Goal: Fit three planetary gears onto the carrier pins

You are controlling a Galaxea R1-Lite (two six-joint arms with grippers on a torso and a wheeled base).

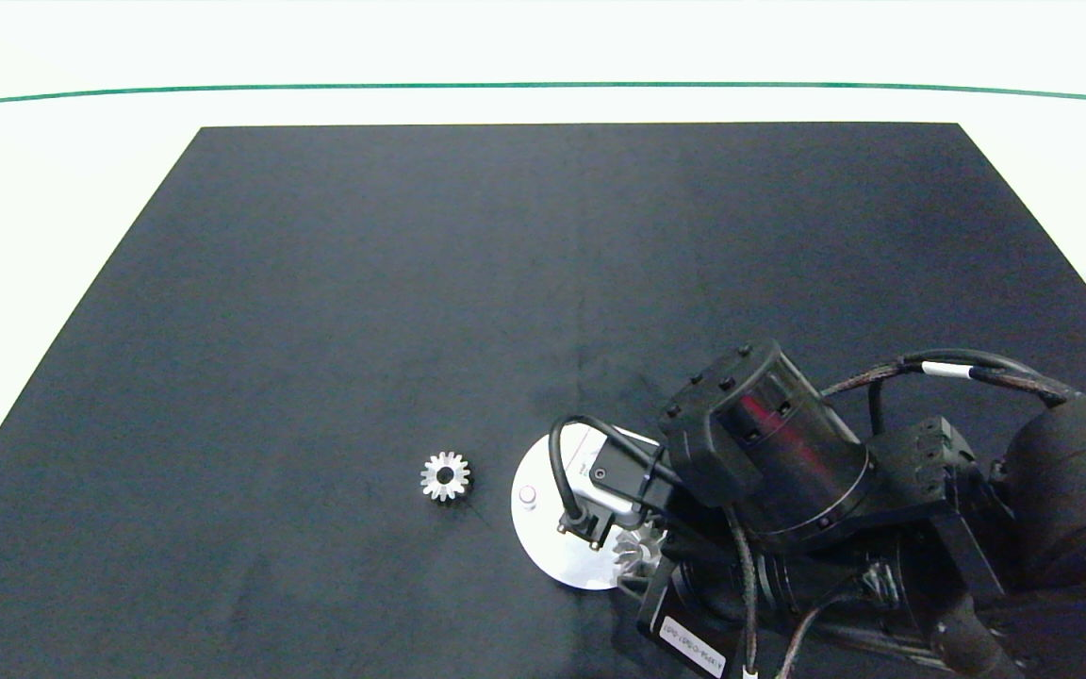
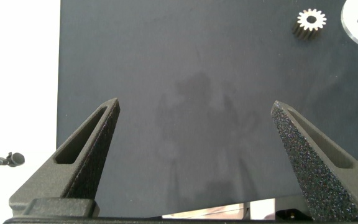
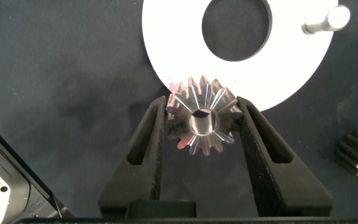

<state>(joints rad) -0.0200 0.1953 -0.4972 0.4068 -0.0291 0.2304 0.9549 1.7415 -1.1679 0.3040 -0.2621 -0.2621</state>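
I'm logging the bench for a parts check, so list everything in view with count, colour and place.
planetary gears: two seen, silver; one lies flat on the mat left of the disc, one is held between the right gripper's fingers at the disc's near edge.
carrier pins: one seen, white-grey, standing on the disc; any others are hidden by the arm.
white disc: one, white, large centre hole, on the mat's near middle part.
mat: one, black, covering most of the table.
table: one, white, with a green line along its far side.
right gripper: shut on a gear, over the disc's edge.
left gripper: open, over bare mat, away from the parts.
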